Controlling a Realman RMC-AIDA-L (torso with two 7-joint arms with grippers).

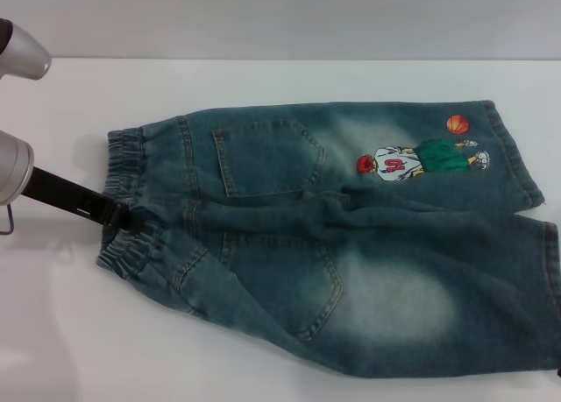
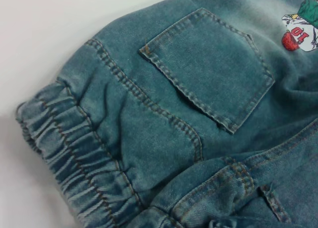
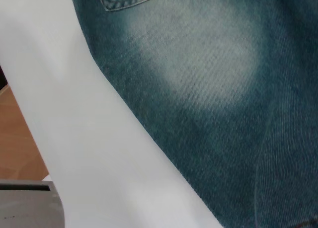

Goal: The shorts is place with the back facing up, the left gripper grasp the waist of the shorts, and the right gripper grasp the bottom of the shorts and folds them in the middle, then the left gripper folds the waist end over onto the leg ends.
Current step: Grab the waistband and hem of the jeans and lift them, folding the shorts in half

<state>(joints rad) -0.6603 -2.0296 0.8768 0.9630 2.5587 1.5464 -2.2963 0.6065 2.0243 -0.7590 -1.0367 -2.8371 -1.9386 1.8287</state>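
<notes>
The denim shorts (image 1: pixel 351 244) lie flat on the white table (image 1: pixel 263 78), back up, both patch pockets showing. The elastic waist (image 1: pixel 125 152) is at the left and the leg hems (image 1: pixel 524 170) at the right, the far one beside the cartoon print (image 1: pixel 412 159) and orange ball (image 1: pixel 458 123). My left gripper (image 1: pixel 127 218) is at the middle of the waistband, where the cloth bunches around its black tip. The left wrist view shows the waistband (image 2: pixel 64 148) and a pocket (image 2: pixel 208 69) close up. Only a dark sliver of my right gripper (image 1: pixel 557 369) shows, by the near leg's hem.
The right wrist view looks across the near leg's faded patch (image 3: pixel 198 59) to the table's front edge (image 3: pixel 30 114), with brown floor (image 3: pixel 15 143) beyond it. White tabletop surrounds the shorts on the far and left sides.
</notes>
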